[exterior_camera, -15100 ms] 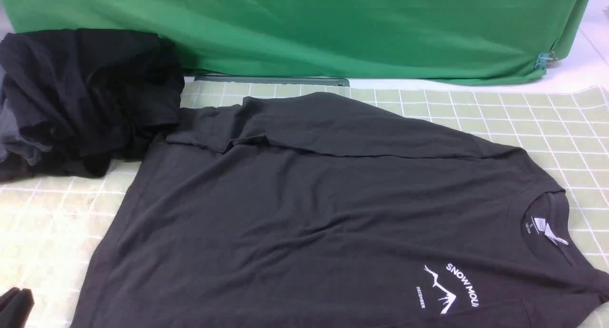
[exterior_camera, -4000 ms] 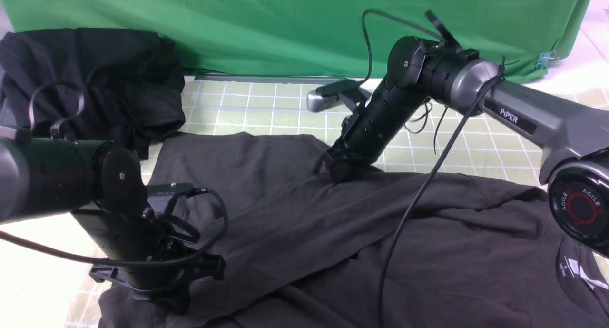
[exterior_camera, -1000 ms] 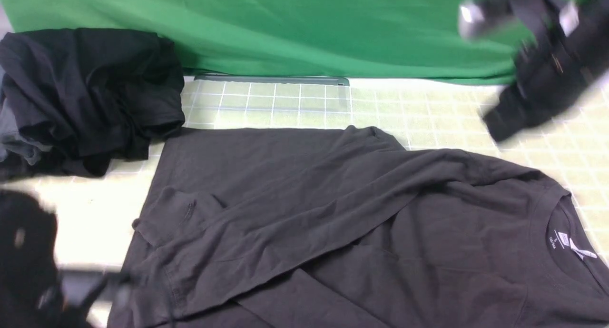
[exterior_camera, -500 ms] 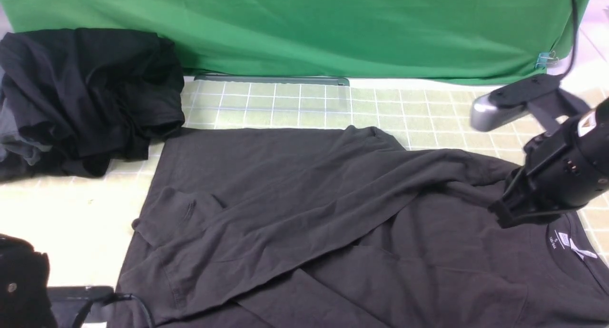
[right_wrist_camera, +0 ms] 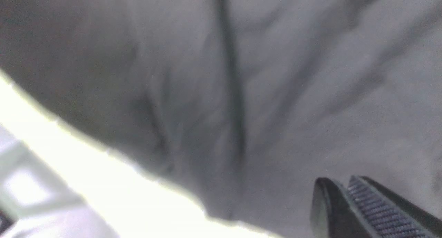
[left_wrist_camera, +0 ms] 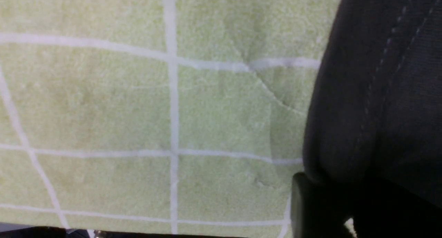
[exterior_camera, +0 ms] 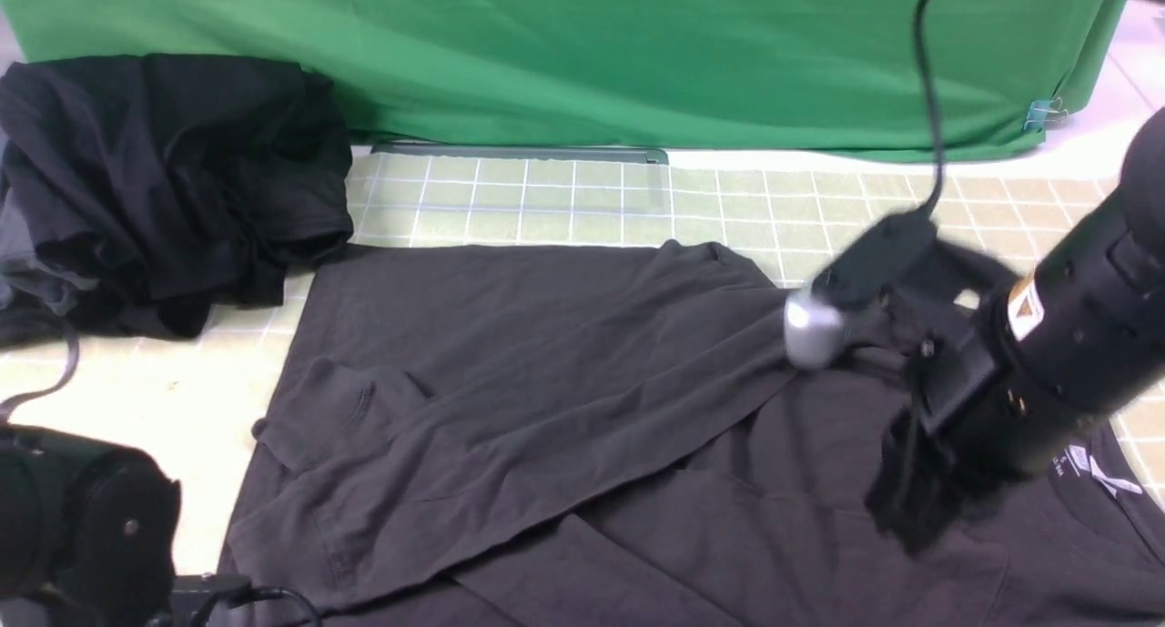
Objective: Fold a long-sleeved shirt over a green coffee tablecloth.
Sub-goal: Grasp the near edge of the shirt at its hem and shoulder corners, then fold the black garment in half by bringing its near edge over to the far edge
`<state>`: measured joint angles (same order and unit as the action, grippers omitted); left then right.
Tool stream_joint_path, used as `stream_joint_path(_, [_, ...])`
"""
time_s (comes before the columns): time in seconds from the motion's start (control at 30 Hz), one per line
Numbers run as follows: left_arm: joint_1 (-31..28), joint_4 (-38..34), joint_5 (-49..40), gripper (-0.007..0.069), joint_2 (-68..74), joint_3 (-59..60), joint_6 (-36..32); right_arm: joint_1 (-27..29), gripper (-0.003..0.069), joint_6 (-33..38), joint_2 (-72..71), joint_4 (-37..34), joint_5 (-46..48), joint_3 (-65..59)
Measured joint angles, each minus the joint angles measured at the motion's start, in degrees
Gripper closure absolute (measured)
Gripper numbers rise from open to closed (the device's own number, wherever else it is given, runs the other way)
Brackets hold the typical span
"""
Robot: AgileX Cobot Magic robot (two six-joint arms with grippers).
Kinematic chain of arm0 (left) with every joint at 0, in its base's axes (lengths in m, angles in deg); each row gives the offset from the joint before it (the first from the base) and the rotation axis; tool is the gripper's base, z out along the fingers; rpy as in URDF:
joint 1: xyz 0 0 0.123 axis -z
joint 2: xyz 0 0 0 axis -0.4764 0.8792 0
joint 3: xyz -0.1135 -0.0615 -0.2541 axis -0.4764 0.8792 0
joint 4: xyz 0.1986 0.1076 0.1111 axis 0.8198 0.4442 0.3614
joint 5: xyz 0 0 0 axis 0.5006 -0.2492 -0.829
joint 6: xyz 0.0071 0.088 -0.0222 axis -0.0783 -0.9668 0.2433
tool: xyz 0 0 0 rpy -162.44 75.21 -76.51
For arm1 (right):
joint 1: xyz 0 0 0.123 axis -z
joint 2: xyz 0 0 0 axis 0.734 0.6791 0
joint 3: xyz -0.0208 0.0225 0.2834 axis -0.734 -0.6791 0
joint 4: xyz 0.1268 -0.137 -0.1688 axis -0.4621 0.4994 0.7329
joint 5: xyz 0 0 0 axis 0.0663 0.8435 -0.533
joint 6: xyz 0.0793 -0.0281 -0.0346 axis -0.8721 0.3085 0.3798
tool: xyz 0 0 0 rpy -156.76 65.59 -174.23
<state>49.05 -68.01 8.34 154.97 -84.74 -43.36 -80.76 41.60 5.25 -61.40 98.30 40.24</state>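
The large charcoal-grey long-sleeved cotton shirt (exterior_camera: 564, 399) is lying spread on the pale yellow-green tablecloth (exterior_camera: 546, 199) with its white grid lines, sleeves crossing over the body, collar pointing right; the right hand (exterior_camera: 910, 509) is showing blurred over the chest beside the collar, its fingers (right_wrist_camera: 380, 210) sitting narrow, almost together, no cloth between them; the left hand (left_wrist_camera: 321, 210) is lying against the stitched hem at the near left corner, and I cannot tell whether it is gripping; a heap of black garments (exterior_camera: 173, 172) is resting far left; a plain bright green cloth (exterior_camera: 592, 54) is hanging behind.
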Motion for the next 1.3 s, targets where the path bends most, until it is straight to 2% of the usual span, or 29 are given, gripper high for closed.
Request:
stream_joint_path(0.03, [0.0, 0.0, 0.0, 0.0522, 0.1, 0.0, -0.2, -0.8, 0.0597, 0.1, 0.0, 0.0, 1.4, 0.0])
stream_joint_path(0.13, [0.0, 1.5, -0.5, 0.0598, -0.2, -0.1, -0.3, -3.7, 0.0594, -0.2, -0.1, 0.0, 3.6, -1.0])
stream_joint_path(0.27, [0.0, 4.2, -2.3, 0.0611, -4.0, 0.0, -0.2, -10.0, 0.0543, -2.4, -0.2, 0.0, 3.2, -6.0])
stream_joint_path(0.37, [0.0, 4.5, -4.5, 0.0611, -10.5, -0.3, 0.0, -16.1, 0.0416, -4.5, -0.3, 0.0, -2.3, -11.6])
stream_joint_path(0.4, [0.0, 4.5, -4.5, 0.0611, -10.9, -0.3, 0.0, -16.8, 0.0405, -4.6, -0.3, 0.0, -3.3, -12.4])
stream_joint_path(0.5, [0.0, 5.2, -6.7, 0.0611, -16.0, -1.0, 0.0, -21.0, 0.0261, -5.0, -0.3, 0.0, -10.7, -17.7])
stream_joint_path(0.53, [0.0, 5.2, -7.7, 0.0611, -17.9, -1.1, 0.0, -22.2, 0.019, -5.2, -0.3, 0.1, -15.1, -20.0])
stream_joint_path(0.6, [0.0, 5.6, -9.3, 0.0611, -19.9, -1.1, 0.0, -22.7, 0.0143, -6.9, -0.3, 1.1, -19.8, -22.7])
stream_joint_path(0.73, [0.0, 6.3, -10.5, 0.0611, -21.2, -1.1, 0.2, -22.7, 0.012, -14.0, 0.9, 6.8, -25.9, -26.4])
stream_joint_path(0.87, [0.0, 6.3, -10.7, 0.0611, -21.2, -1.5, 0.2, -22.8, 0.0123, -15.9, 4.6, 8.4, -27.2, -26.7])
stream_joint_path(0.97, [0.0, 6.4, -11.0, 0.0611, -21.2, -2.2, 0.2, -22.8, 0.0143, -16.0, 6.6, 9.0, -27.3, -26.7])
stream_joint_path(1.07, [0.0, 6.1, -11.3, 0.0611, -21.5, -3.6, 0.2, -22.9, 0.0295, -17.0, 7.2, 10.7, -26.7, -26.2])
stream_joint_path(1.1, [0.0, 5.7, -11.3, 0.0611, -22.1, -4.0, 0.2, -23.0, 0.0412, -17.2, 7.0, 11.5, -26.3, -26.1])
stream_joint_path(1.17, [0.0, 4.9, -11.3, 0.0611, -23.3, -4.5, 0.2, -23.6, 0.0556, -17.3, 6.4, 11.4, -24.5, -26.2])
stream_joint_path(1.2, [0.0, 4.7, -11.4, 0.0611, -24.4, -4.9, 0.2, -24.1, 0.0604, -17.3, 5.3, 10.8, -23.0, -26.5])
stream_joint_path(1.3, [0.0, 6.2, -11.8, 0.0611, -26.7, -7.9, 1.5, -24.3, 0.0627, -17.8, 1.3, 10.3, -20.9, -26.6])
